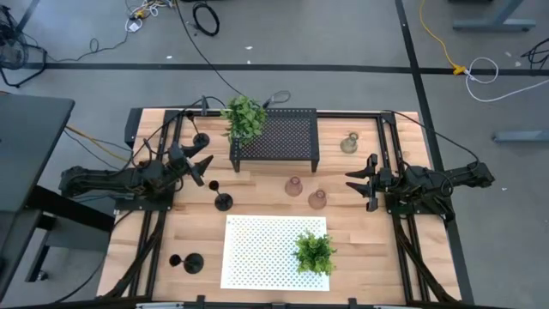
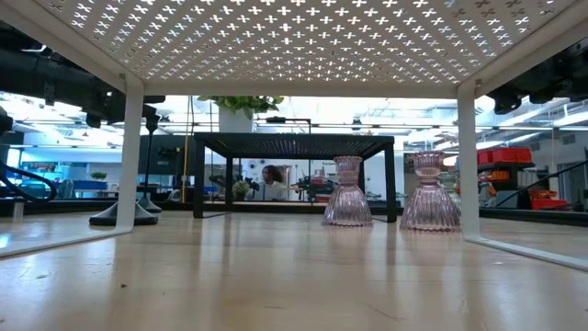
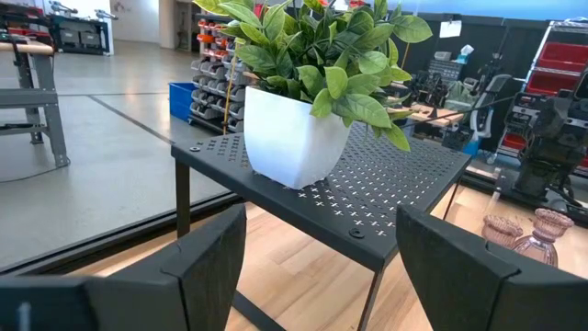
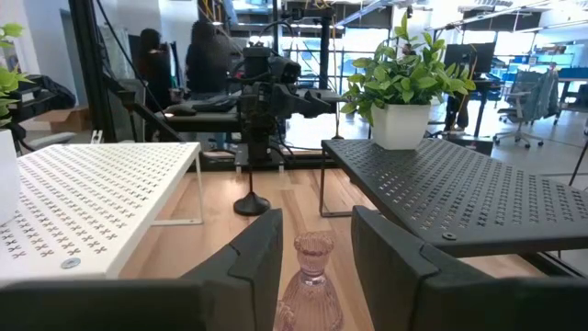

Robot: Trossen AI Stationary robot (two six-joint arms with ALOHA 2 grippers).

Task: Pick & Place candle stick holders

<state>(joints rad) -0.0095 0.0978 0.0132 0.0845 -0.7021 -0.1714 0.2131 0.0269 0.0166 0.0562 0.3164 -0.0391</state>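
Both arms hover low over the wooden worktop [image 1: 360, 257], one at each side, and neither holds anything. The left end effector [image 1: 202, 168] sits with its fingers spread wide, pointing toward the black mesh rack [image 1: 283, 137] where a leafy plant in a white pot [image 1: 244, 118] stands on one corner. Slim black holders are scattered on that side: one [image 1: 201, 138] just beyond the left end effector, one [image 1: 223, 202] standing near the white mesh rack [image 1: 266, 253], and two more [image 1: 193, 263] at the near left edge. The right end effector [image 1: 360, 182] has its fingers parted too, and from its own wrist view a pink glass holder [image 4: 312, 276] lines up in the gap between them, though it is not touching them. In the overhead view the two pink holders [image 1: 294, 186] and [image 1: 317, 199] stand close together mid-worktop, between the two racks. The olive-green glass holder [image 1: 349, 142] stands apart, beside the black rack's right end. A second plant [image 1: 314, 251] rests on the white rack.
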